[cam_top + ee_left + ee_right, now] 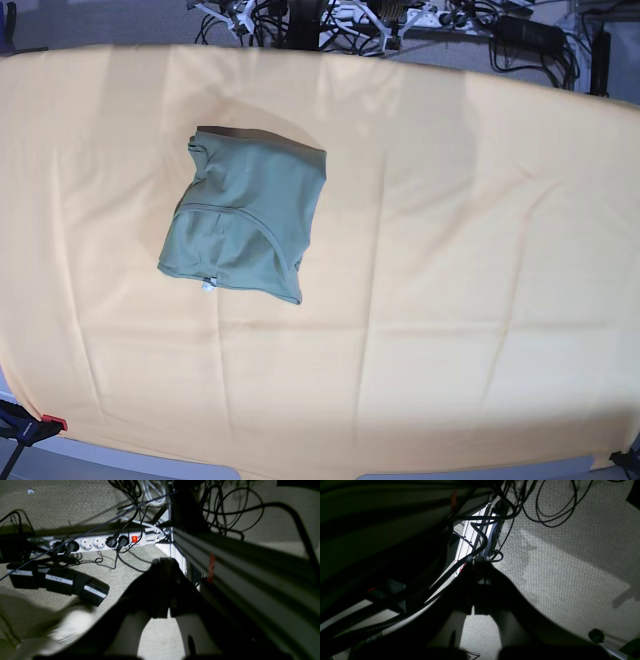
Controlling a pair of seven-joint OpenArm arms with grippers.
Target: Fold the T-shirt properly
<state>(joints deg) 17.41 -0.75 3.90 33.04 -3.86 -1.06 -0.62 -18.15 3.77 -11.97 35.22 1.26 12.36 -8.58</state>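
We see the T-shirt (245, 215) lying well apart from both our left jaws (165, 561) and right jaws (478, 560), each pair together.

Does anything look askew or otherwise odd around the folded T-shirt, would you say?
Slightly: the T-shirt lies as a skewed bundle, its sides slanting rather than square, and a small white tag pokes out at its lower edge. No spill or damage shows.

The shirt (250, 205) is plain grey-green, its tag (209, 284) whitish. The cloth (450, 250) is plain pale orange-yellow. In the left wrist view, the power strip (92, 542) is white with a red switch (134, 539), and the cables (130, 490) are mostly black.
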